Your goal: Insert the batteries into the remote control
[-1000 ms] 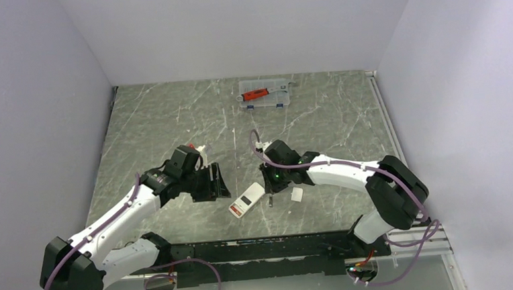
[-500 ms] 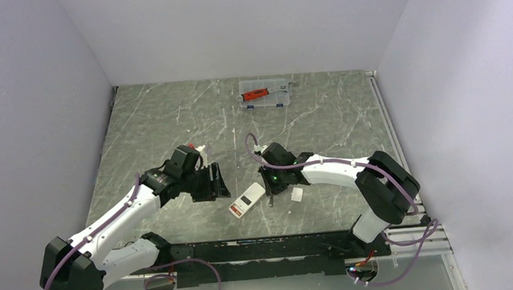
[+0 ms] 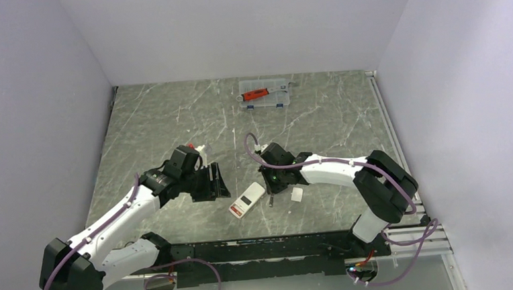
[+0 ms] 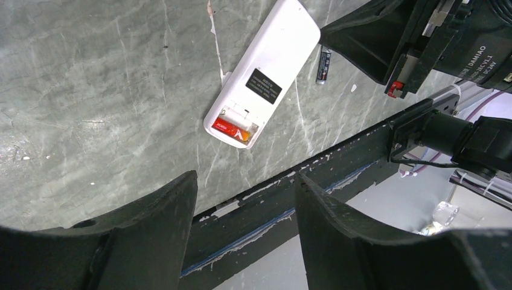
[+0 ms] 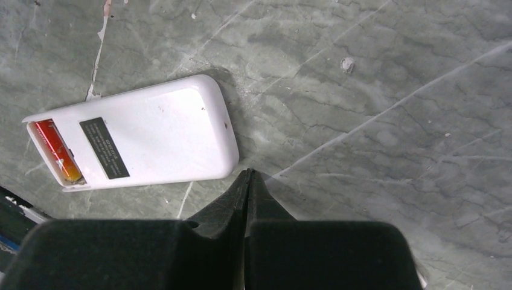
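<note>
My clear plastic case sits on the grey-green marbled table, close to its far edge. On top of the case lies my red-handled silver tool, slanted, handle to the left. Well nearer than the case and slightly right of it, a small white square piece lies flat on the table.

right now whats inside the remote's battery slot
One red-orange battery lies in the open recess of the remote control; the bay beside it looks empty. A second battery lies on the table. What lies under the seated battery is hidden.
</note>
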Robot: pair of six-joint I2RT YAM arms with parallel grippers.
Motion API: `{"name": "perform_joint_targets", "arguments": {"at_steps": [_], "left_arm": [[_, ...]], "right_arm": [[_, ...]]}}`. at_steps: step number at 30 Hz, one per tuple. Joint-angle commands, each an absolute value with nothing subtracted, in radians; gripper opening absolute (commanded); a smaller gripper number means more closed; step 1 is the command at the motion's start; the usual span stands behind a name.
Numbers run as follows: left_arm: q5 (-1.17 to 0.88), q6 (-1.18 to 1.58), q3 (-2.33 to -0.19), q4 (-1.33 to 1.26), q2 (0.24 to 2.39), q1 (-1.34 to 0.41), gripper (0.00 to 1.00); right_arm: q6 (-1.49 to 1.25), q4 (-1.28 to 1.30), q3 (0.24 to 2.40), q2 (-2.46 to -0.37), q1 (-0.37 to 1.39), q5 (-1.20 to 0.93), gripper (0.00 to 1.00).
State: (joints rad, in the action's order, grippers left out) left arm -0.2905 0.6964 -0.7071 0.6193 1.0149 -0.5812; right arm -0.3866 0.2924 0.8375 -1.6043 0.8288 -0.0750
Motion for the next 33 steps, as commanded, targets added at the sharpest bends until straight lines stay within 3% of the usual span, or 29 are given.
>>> {"name": "perform_joint_targets", "arguments": {"at_steps": [1, 33], "left_arm": [[-0.29, 0.699, -0.709, 0.623, 1.009, -0.582, 0.65], [-0.306, 0.708, -0.696, 0.593, 1.013, -0.583, 0.65]], "right_arm": [[-0.395, 0.314, 0.844, -1.572, 0.833, -0.026, 0.0], [-0.507, 0.313, 0.676, -1.421, 0.949, -0.006, 0.0]]}}
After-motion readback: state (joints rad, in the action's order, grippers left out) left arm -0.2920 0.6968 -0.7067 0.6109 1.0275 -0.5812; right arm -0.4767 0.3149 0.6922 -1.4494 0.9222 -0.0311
